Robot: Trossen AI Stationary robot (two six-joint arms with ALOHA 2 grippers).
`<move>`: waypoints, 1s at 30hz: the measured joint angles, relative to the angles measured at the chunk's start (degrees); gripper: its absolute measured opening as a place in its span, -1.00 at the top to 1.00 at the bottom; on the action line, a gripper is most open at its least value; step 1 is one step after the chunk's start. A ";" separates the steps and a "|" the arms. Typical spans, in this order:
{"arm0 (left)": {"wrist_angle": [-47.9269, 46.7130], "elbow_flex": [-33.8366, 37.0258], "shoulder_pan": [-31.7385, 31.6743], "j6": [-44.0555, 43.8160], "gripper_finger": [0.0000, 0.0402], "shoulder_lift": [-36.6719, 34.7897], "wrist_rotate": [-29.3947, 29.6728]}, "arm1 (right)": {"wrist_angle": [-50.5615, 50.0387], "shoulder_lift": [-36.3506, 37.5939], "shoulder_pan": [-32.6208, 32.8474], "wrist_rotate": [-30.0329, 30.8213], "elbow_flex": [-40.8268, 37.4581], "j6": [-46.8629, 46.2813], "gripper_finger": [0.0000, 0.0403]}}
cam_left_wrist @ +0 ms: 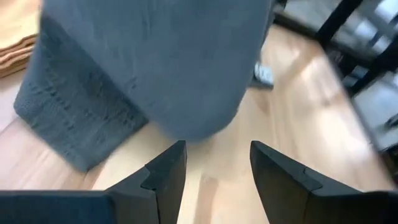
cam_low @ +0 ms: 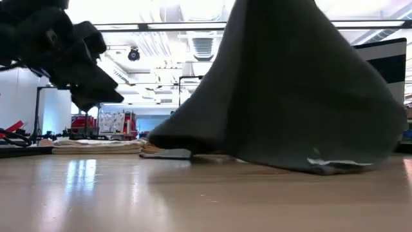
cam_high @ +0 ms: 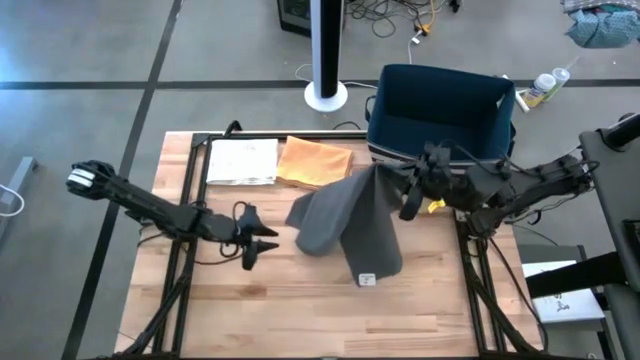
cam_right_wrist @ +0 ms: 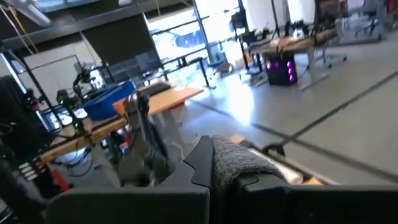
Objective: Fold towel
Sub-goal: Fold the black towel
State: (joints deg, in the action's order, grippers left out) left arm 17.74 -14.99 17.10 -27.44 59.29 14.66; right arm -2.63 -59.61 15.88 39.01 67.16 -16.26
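A grey towel [cam_high: 350,225] hangs like a tent from my right gripper [cam_high: 408,192], which is shut on its raised top above the table's right half. The towel's lower end with a white label [cam_high: 366,279] and its left corner [cam_high: 305,238] rest on the wooden table [cam_high: 300,310]. In the low view the towel [cam_low: 290,96] fills the right side, its bottom edge on the wood. My left gripper [cam_high: 262,243] is part open well above the table, to the left of the towel's left corner; in its wrist view the gripper [cam_left_wrist: 214,168] points at the towel [cam_left_wrist: 143,74] and touches nothing. My right gripper pinches a bunched part of the grey towel [cam_right_wrist: 239,158] between its two fingers, at the towel's raised top. The fingers lie about level and come from the table's right side. The cloth hangs down slack from the hold, with its lower end on the table.
A folded orange cloth [cam_high: 316,162] and a white sheet [cam_high: 243,160] lie at the table's far edge. A dark blue bin [cam_high: 440,110] stands beyond the far right corner. The table on the near side of the towel is bare wood [cam_high: 300,310].
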 joint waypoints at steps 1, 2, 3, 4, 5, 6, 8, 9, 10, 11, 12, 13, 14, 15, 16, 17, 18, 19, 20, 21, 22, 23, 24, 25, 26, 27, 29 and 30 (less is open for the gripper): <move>0.87 -0.55 0.07 0.76 0.16 1.96 -0.02 | -0.06 -0.68 -0.31 -0.03 1.40 1.71 1.00; 1.75 -0.80 0.21 1.03 0.17 3.64 -0.04 | -0.18 -1.50 -0.64 -0.02 2.85 3.31 1.00; 2.53 -0.91 0.50 1.03 0.17 5.28 -0.04 | -0.16 -2.35 -1.12 0.01 4.50 4.64 1.00; 3.90 -1.01 0.97 0.99 0.18 7.06 -0.04 | -0.07 -3.14 -1.75 0.01 6.08 5.92 1.00; 5.71 -1.05 1.53 0.81 0.18 8.64 -0.07 | -0.13 -3.88 -2.43 0.03 7.65 7.29 1.00; 8.02 -1.05 2.20 0.42 0.19 10.28 -0.07 | -0.13 -4.79 -3.10 0.15 9.37 8.22 1.00; 13.61 -1.05 3.86 -0.16 0.21 13.86 0.52 | -0.01 -6.72 -4.57 0.13 12.63 9.87 1.00; 16.31 -1.09 4.75 -0.18 0.21 16.03 1.36 | -0.17 -7.74 -5.17 0.11 14.17 10.69 1.00; 19.13 -1.22 5.60 -0.09 0.22 18.29 2.70 | -0.28 -8.87 -5.79 0.06 15.74 11.58 1.00; 21.66 -1.56 6.35 -0.03 0.23 20.55 3.99 | -0.39 -10.05 -6.40 -0.01 17.28 12.51 1.00; 24.12 -2.23 6.90 0.31 0.24 22.97 5.30 | -0.88 -11.13 -6.85 -0.06 18.76 13.24 1.00; 26.29 -3.17 7.25 0.76 0.24 25.30 6.46 | -1.56 -12.25 -7.16 -0.30 20.20 13.81 1.00; 27.90 -4.25 7.46 1.28 0.24 27.72 7.66 | -2.05 -13.34 -7.47 -0.45 21.61 13.97 1.00; 28.95 -5.55 7.50 1.62 0.25 30.20 8.87 | -2.74 -14.52 -7.81 -0.47 23.15 14.03 1.00; 29.82 -7.05 7.50 2.30 0.25 32.69 10.22 | -3.51 -15.55 -7.96 -0.57 24.39 14.07 1.00; 30.61 -8.76 7.50 3.00 0.25 35.27 11.61 | -4.35 -16.59 -8.04 -1.08 25.60 14.09 1.00; 30.99 -10.71 7.46 3.78 0.25 37.67 13.26 | -4.91 -17.62 -8.07 -1.83 26.79 14.07 1.00; 31.21 -12.49 7.32 4.84 0.25 39.80 14.75 | -5.49 -18.56 -8.10 -2.53 27.90 14.08 1.00; 31.26 -14.34 7.09 5.64 0.25 42.03 16.14 | -6.28 -19.58 -8.07 -3.18 29.14 14.07 1.00; 31.36 -16.09 6.80 5.88 0.25 44.20 17.53 | -6.98 -20.60 -8.04 -3.52 30.55 14.06 1.00; 31.32 -17.49 6.46 5.98 0.25 46.09 18.34 | -8.02 -21.48 -8.04 -3.62 32.08 14.06 1.00; 31.22 -18.73 6.05 5.99 0.26 47.93 19.01 | -9.06 -22.32 -8.04 -3.68 33.54 14.04 1.00; 31.54 -19.97 5.62 5.96 0.27 49.66 19.17 | -10.14 -23.03 -8.02 -3.72 35.12 14.04 1.00; 33.08 -21.04 5.27 5.99 0.27 51.46 19.15 | -11.09 -23.64 -8.04 -3.70 36.59 14.04 1.00; 34.90 -21.73 4.99 5.94 0.28 52.99 19.16 | -12.17 -24.37 -8.04 -3.72 38.14 14.03 1.00; 37.21 -22.11 4.74 5.72 0.29 54.50 19.15 | -13.16 -25.03 -8.04 -4.04 39.67 13.99 1.00; 43.02 -22.59 4.28 3.96 0.31 57.50 18.87 | -15.32 -26.16 -8.05 -4.55 42.73 13.95 1.00; 45.89 -22.38 4.02 2.58 0.32 58.64 18.97 | -16.39 -26.79 -8.04 -4.57 44.09 14.20 1.00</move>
State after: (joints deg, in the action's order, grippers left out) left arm 63.63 -37.36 21.13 -24.86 117.93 33.63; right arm -19.02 -86.40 7.84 34.44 111.25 -2.05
